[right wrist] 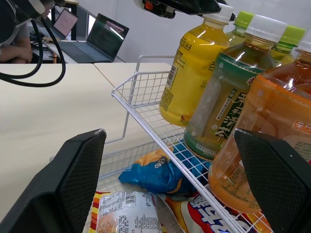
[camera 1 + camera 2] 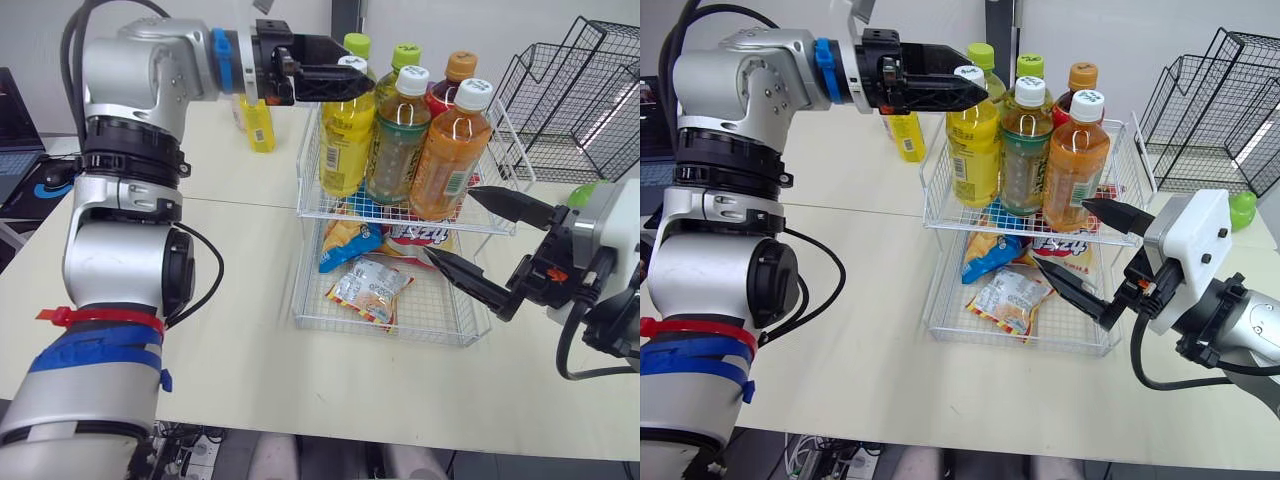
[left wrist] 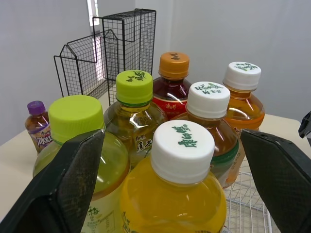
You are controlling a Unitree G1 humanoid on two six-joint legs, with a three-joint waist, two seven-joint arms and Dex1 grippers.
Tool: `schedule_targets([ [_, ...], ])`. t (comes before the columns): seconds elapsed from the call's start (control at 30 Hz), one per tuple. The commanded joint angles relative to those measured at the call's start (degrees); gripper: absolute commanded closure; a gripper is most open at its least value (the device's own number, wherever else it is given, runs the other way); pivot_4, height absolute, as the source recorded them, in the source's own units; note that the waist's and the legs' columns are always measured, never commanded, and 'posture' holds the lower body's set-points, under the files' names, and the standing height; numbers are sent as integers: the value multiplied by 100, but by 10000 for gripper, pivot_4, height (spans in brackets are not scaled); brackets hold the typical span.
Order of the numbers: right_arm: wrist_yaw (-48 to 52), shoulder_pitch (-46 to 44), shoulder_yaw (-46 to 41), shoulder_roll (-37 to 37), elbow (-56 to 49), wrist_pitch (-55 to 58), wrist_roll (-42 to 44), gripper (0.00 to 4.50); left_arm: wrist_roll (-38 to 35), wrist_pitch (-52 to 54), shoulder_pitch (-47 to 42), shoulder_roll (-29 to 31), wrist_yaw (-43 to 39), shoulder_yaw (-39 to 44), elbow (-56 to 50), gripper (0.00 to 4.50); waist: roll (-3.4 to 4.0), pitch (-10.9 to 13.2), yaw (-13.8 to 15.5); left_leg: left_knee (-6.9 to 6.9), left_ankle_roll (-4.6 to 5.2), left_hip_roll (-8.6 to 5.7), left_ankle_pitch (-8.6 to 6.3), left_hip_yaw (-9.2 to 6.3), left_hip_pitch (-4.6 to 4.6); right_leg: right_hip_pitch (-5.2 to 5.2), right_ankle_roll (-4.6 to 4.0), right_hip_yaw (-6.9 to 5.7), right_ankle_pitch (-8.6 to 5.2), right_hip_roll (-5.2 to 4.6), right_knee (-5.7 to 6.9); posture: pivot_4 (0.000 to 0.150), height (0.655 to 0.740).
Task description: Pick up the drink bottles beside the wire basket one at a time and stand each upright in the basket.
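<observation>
Since the left gripper (image 3: 171,133) hangs spread wide with a finger on each side of the cap (image 3: 182,150) of the yellow bottle (image 2: 347,140), gripping nothing, and that bottle stands upright in the basket (image 2: 309,160) at upper centre, packed close among others, the step looks like a clean exit. I would back the gripper out along its own line, fingers wide so neither clips a cap, then go for the small bottle (image 2: 259,122) on the table (image 2: 240,300), upper left of the basket. The right gripper (image 2: 449,223), lower right, is spread and empty too.
</observation>
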Motion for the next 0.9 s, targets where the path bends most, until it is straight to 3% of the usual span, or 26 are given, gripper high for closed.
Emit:
schedule_targets([
  [0.03,14,-19,-230,-61,-83,-110,-89,0,-177,25,-286,257,-27,273,-343,334,0,0,-4,0,0,0,0,0,0,0,0,0,0,0,0,1500,6907],
  [0.23,-56,19,-428,-40,-31,-105,-191,0,-294,-58,-96,925,-116,577,-560,334,2,0,-28,-2,0,5,0,2,4,-2,0,4,0,4,4,1500,6907],
  [0.37,-32,-108,-633,-107,237,-132,-659,0,284,-1044,366,1328,672,606,-330,334,10,-5,-2,0,0,2,0,2,15,10,0,3,0,-2,4,1500,6907],
  [0.47,198,-333,-854,-228,837,-252,-1114,0,522,-1806,1186,1603,1324,876,-351,334,11,-5,-2,4,0,3,0,3,25,22,0,3,0,-4,4,1500,6907],
  [0.53,937,-79,-1752,-328,1431,-333,-1296,0,594,-2217,1706,1706,1588,1014,-397,334,10,-5,5,3,0,3,0,9,35,28,0,8,0,-6,4,1500,6907],
  [0.6,1441,23,-2121,-387,2027,-573,-1616,0,611,-2406,2239,1698,1934,1161,-497,334,6,-5,21,1,0,3,0,8,30,29,-1,3,1,-6,-1,1500,6907],
  [0.7,1634,-158,-1949,-326,2704,-941,-2030,0,562,-2655,2900,1519,2546,1418,-777,334,5,-5,33,2,1,3,-1,1,25,29,0,-4,1,-14,-3,1500,6907],
  [0.9,1421,-250,-1036,390,4462,-2174,-3577,0,799,-3241,4432,904,3704,1536,-1462,334,6,-8,16,4,1,-1,0,9,41,40,2,4,3,-17,3,1500,6907],
])
